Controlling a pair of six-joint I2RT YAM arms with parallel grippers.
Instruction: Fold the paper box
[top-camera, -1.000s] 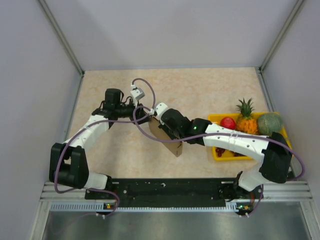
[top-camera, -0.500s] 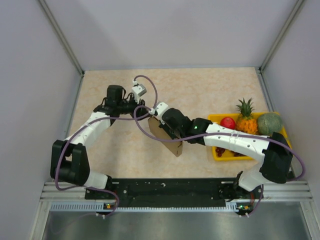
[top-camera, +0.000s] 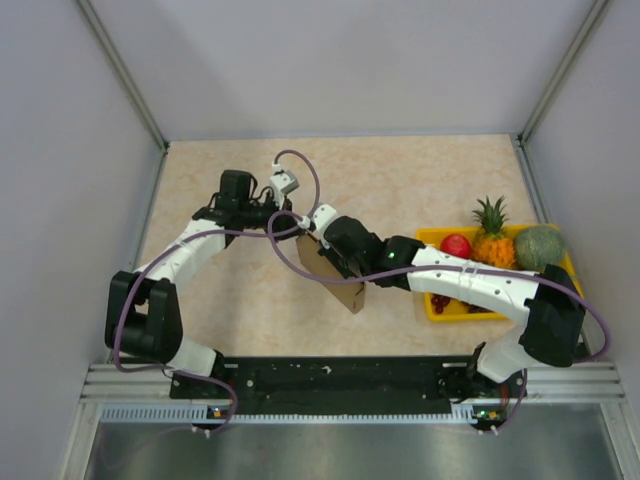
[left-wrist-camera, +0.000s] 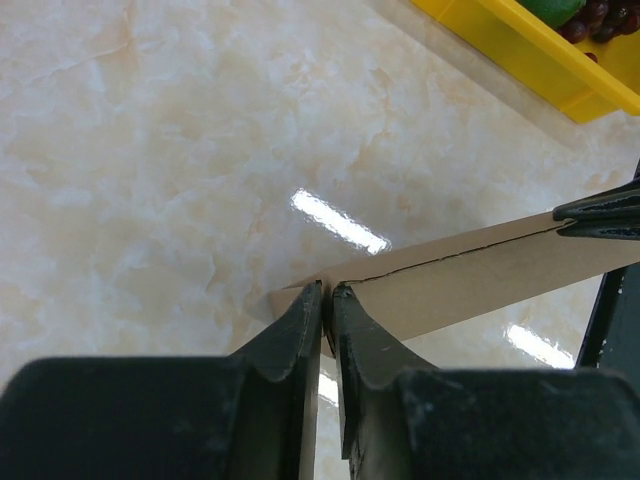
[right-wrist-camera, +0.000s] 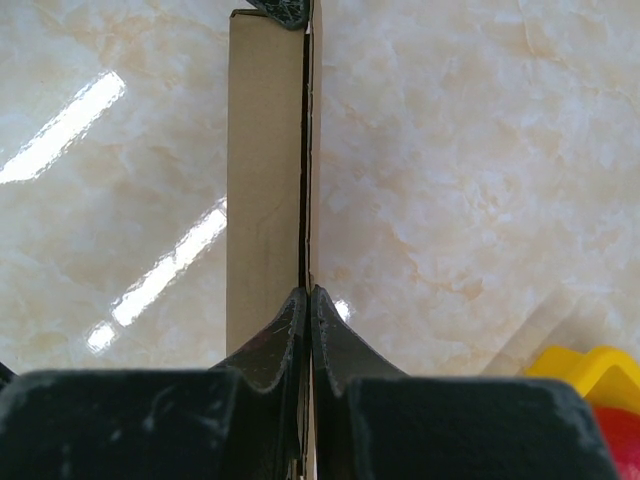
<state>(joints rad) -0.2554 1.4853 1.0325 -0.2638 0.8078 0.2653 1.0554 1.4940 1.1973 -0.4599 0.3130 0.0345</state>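
Observation:
The paper box (top-camera: 330, 275) is a flat brown kraft cardboard piece held off the table between the two arms, near the table's middle. My left gripper (top-camera: 297, 226) is shut on its far upper corner; in the left wrist view its jaws (left-wrist-camera: 327, 292) pinch the cardboard's edge (left-wrist-camera: 470, 270). My right gripper (top-camera: 325, 250) is shut on the box's upper edge; in the right wrist view (right-wrist-camera: 307, 292) the cardboard (right-wrist-camera: 265, 160) runs straight ahead from the closed fingertips, edge-on.
A yellow fruit tray (top-camera: 432, 305) at the right holds a pineapple (top-camera: 490, 235), a red fruit (top-camera: 456, 245), a green melon (top-camera: 540, 245) and dark grapes. Its corner shows in the left wrist view (left-wrist-camera: 520, 45). Grey walls enclose the marble-pattern table.
The left arm's elbow and wrist have shifted slightly toward the far right, and its cable loop rose. The right arm and the box have stayed almost still.

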